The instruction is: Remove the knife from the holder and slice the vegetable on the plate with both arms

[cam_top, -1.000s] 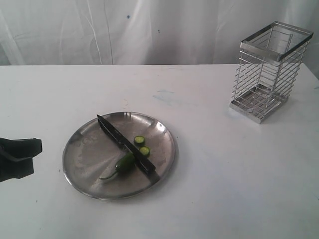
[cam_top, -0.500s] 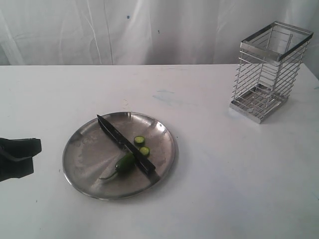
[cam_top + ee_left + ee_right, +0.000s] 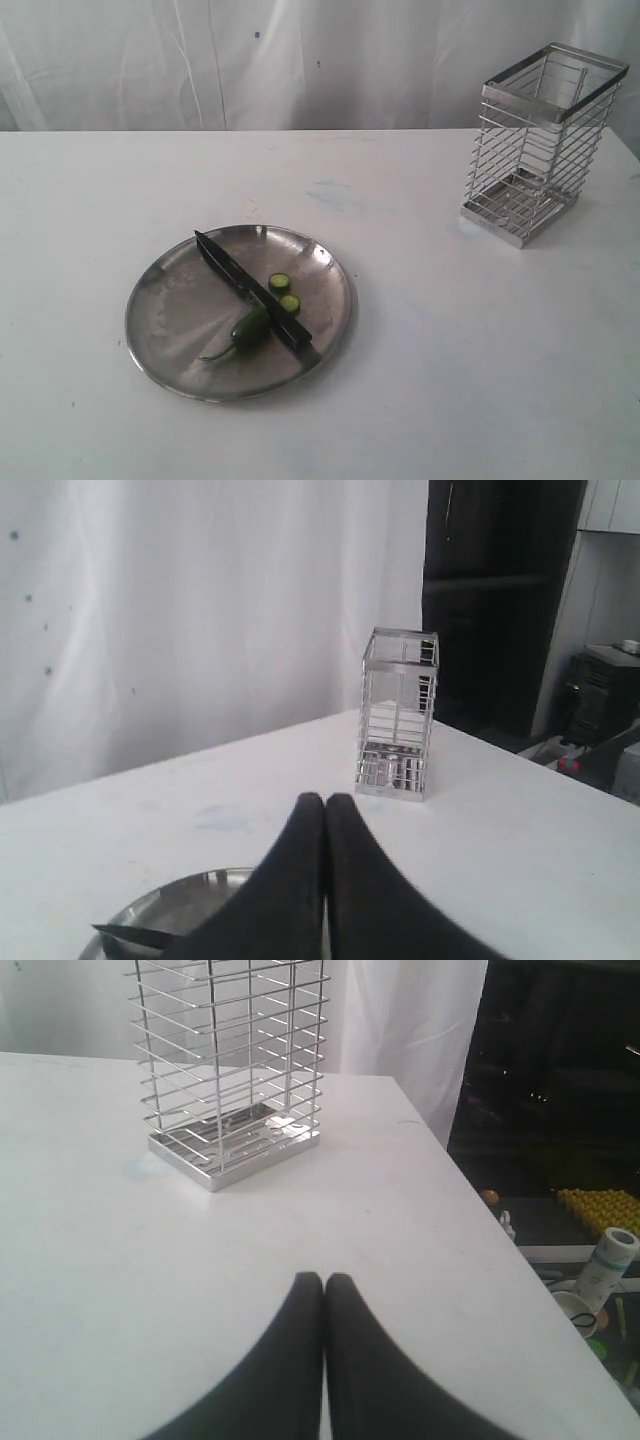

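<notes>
Table (image 3: 450,400): flat white top with faint scuffs and a pale bluish smear, backed by a white curtain
Plate (image 3: 165,300): lies directly on the table; in the left wrist view its rim shows just beneath the closed tips of the left gripper (image 3: 325,802)
Holder (image 3: 538,140): stands upright on the table, well apart from the plate; in the right wrist view it is ahead of the right gripper (image 3: 324,1280) and slightly to one side, bare table between them; from the left gripper it is farther ahead, beyond the plate
Table edge: in the right wrist view it runs close beside the right gripper
</notes>
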Tool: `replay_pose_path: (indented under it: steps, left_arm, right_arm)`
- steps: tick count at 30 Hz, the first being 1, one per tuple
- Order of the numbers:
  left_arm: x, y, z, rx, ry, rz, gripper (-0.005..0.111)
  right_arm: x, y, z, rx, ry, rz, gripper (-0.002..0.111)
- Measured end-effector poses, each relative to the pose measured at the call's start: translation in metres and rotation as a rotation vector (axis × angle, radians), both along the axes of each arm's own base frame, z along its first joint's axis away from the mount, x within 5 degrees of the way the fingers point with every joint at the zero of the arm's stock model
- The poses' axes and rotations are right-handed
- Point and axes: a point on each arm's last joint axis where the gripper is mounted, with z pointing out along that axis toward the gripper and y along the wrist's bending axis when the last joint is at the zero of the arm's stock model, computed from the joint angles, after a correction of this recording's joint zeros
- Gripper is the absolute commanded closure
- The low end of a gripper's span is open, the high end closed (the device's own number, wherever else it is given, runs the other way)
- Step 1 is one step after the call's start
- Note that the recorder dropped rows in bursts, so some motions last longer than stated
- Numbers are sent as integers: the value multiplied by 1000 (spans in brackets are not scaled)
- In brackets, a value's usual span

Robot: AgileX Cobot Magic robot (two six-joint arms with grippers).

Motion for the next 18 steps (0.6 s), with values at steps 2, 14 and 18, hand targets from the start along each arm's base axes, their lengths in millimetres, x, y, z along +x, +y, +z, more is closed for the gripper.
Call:
replay_pose_path:
  steps: [2, 14, 18]
  left_arm:
    - [-6, -1, 2, 28, -48, 2, 107]
    - [-31, 22, 14, 127, -350, 77, 107]
    - [-32, 18, 13, 150, -358, 35, 107]
  right_arm:
    - [0, 0, 0, 0, 0, 0, 108]
    - [0, 0, 0, 0, 0, 0, 108]
    - [0, 0, 0, 0, 0, 0, 108]
